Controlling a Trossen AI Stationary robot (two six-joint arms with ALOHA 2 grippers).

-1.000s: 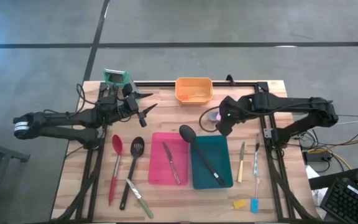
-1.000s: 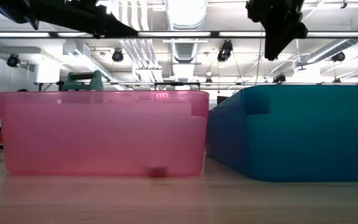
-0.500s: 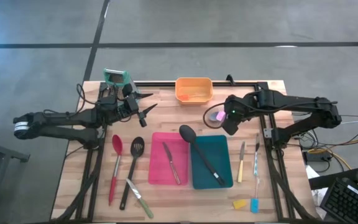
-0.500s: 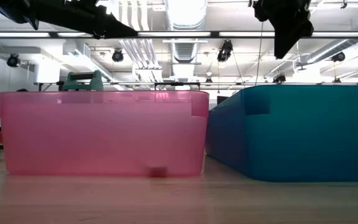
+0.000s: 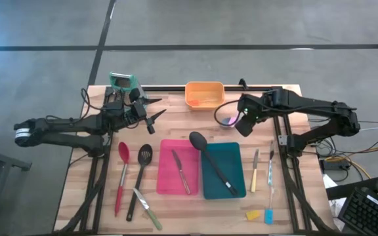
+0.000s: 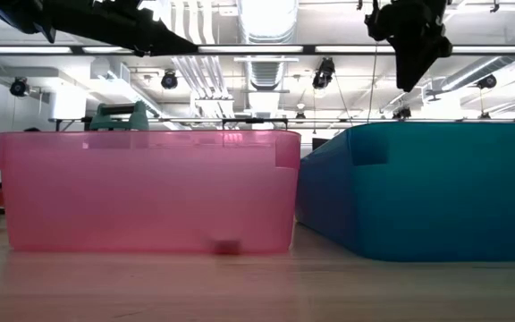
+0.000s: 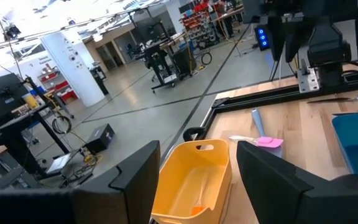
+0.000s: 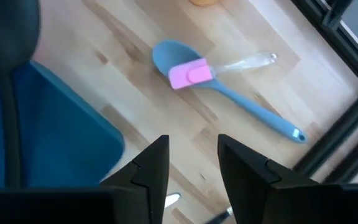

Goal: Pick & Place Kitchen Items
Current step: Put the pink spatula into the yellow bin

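- Right gripper point(image 5: 242, 124) hovers above the table just behind the teal bin point(image 5: 236, 187), near the orange bin point(image 5: 204, 94). In its wrist view the fingers point(image 8: 149, 167) stand apart with wood and the tips of two utensils showing between them; nothing is held.
- Likely targets: a blue spoon point(image 8: 229, 93) and a pink-headed spatula with a clear handle point(image 8: 215, 67), lying crossed and touching on the wood just ahead of the fingers.
- Judgement: these two are stacked, so the gripper should come down on one handle clear of the crossing point, jaws across the handle's narrow width, or it may drag both.
- Left gripper point(image 5: 151, 117) waits near the box grater point(image 5: 123, 82); jaws wide apart, empty.
- Other items: black spoon point(image 5: 210, 161) lying across the teal bin, a knife point(image 5: 182, 172) in the pink bin point(image 5: 167, 187), red spoon point(image 5: 121, 174) and slotted spatula point(image 5: 140, 177) on the table to the left.
- No brand, label or writing can be read in any view.
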